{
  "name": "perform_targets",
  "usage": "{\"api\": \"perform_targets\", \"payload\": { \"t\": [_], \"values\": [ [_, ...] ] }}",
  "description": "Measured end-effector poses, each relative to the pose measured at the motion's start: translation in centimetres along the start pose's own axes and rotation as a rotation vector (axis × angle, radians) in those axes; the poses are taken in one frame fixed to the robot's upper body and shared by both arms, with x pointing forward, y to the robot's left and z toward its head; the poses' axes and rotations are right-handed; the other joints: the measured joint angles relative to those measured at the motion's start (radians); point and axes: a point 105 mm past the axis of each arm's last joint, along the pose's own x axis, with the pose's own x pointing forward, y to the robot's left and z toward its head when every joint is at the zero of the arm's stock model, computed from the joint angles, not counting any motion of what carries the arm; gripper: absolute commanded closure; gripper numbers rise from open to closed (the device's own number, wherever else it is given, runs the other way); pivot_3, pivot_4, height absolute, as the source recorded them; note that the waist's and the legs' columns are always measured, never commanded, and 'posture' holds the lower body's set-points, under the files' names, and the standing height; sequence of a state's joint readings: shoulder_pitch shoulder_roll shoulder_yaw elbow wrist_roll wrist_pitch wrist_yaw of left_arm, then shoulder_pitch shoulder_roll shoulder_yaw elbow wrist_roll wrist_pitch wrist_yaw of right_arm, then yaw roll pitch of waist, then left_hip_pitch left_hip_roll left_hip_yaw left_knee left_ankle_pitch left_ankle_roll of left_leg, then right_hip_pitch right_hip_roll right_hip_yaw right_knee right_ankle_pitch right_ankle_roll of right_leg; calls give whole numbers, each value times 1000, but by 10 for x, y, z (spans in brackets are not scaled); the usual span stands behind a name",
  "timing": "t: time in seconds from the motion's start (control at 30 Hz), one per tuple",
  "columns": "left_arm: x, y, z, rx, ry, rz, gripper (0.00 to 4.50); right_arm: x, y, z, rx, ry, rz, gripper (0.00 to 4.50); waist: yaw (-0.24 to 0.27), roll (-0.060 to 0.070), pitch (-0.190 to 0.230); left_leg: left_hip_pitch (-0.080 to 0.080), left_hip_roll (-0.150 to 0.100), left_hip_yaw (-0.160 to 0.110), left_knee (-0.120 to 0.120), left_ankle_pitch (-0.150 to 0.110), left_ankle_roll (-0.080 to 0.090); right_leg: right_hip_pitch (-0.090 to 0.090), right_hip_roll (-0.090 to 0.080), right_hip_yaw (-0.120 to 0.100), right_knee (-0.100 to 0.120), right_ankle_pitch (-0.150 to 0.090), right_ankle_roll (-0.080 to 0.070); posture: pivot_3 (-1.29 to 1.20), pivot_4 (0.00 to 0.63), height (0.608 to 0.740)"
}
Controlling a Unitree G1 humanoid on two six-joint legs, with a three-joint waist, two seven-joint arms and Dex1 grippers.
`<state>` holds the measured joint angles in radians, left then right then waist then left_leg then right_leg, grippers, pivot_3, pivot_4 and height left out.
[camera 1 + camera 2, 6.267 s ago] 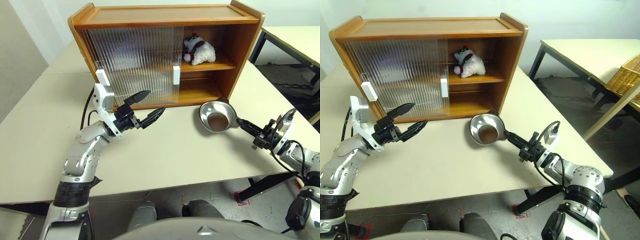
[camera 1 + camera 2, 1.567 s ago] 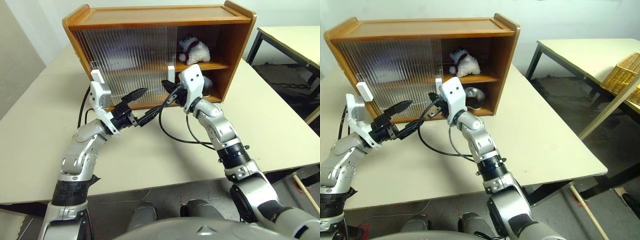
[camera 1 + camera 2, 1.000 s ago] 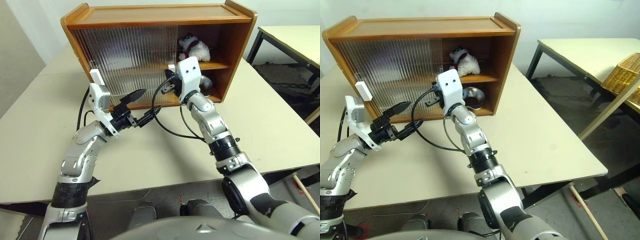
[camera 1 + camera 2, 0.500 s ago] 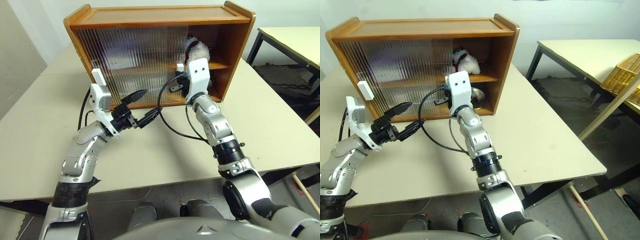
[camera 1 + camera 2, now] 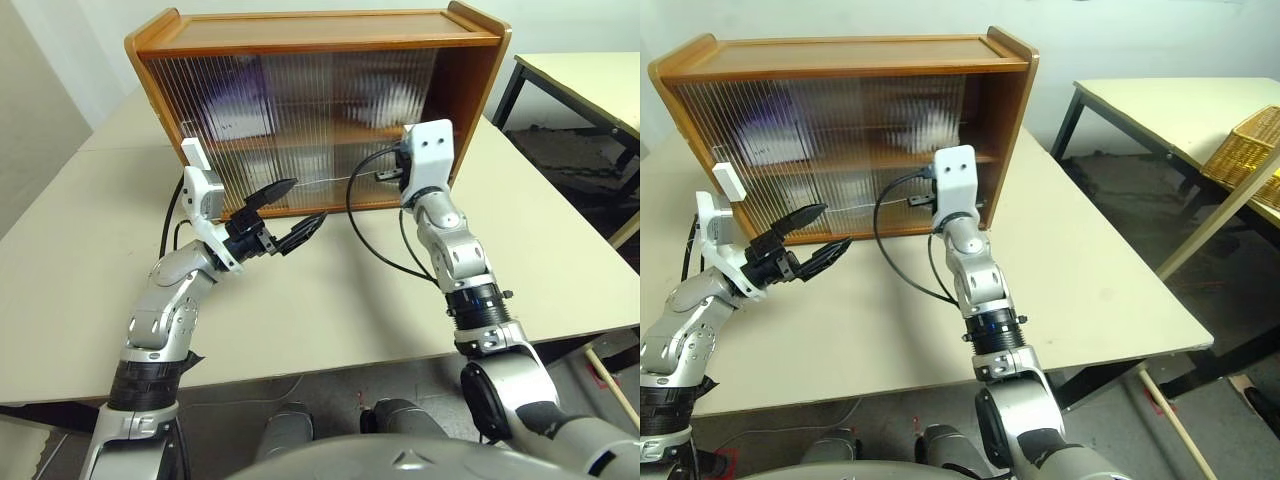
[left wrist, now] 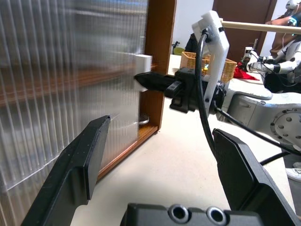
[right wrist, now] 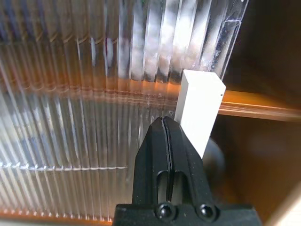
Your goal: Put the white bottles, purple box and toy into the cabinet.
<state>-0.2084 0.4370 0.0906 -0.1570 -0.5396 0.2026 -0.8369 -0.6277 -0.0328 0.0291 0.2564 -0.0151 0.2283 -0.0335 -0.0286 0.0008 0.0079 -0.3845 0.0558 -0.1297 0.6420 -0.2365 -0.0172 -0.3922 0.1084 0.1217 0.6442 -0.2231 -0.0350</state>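
Here the right gripper [image 7: 165, 123] (fingers pressed together) touches the white rectangular handle [image 7: 199, 109] of the brown wooden cabinet [image 5: 330, 35]; the left gripper [image 5: 287, 216], fingers wide, hovers near the cabinet's front.

The cabinet [image 5: 470, 60] is warm orange-brown wood, and its sliding doors [image 5: 300, 120] are clear plastic ribbed in fine upright lines, with blurred purple and white patches glowing through them. The door handles [image 7: 200, 110] are plain white blocks, and the counter [image 5: 330, 290] is pale cream. Both tools, left [image 5: 285, 225] and right [image 7: 167, 141], have glossy black fingers, and a yellow wicker basket [image 5: 1240, 150] stands off to one side.
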Motion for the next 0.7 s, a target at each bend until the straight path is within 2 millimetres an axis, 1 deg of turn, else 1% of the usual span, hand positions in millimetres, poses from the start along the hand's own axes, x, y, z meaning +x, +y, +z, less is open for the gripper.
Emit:
{"api": "perform_targets", "payload": {
  "t": [0.17,0.27,0.4,0.57,0.7],
  "values": [
    [1,-1,0,0,-3,-4,0,0,-24,-2,-32,2,-110,4481,0,0,0,0,0,0,0,0,0,0,0,0,0,0,1,-57,5,740],
    [1,-1,0,1,-3,-4,0,-1,-35,-4,-30,2,-159,4481,-1,0,0,0,0,0,0,0,0,0,0,0,0,0,3,-59,5,740],
    [1,-1,0,2,-3,-6,0,-1,-41,-2,-43,-7,-192,4481,-1,0,0,0,0,0,-1,0,0,0,0,0,0,1,5,-63,0,740],
    [1,-1,1,4,-5,-12,0,-2,-55,-1,-64,-16,-253,4481,-2,0,0,0,0,0,-1,0,0,0,0,0,0,1,5,-66,0,740],
    [2,-1,1,4,-6,-14,0,-2,-56,-1,-64,-20,-265,4481,-2,0,0,0,0,0,-1,0,0,0,0,0,0,2,8,-68,0,740]
  ]
}}
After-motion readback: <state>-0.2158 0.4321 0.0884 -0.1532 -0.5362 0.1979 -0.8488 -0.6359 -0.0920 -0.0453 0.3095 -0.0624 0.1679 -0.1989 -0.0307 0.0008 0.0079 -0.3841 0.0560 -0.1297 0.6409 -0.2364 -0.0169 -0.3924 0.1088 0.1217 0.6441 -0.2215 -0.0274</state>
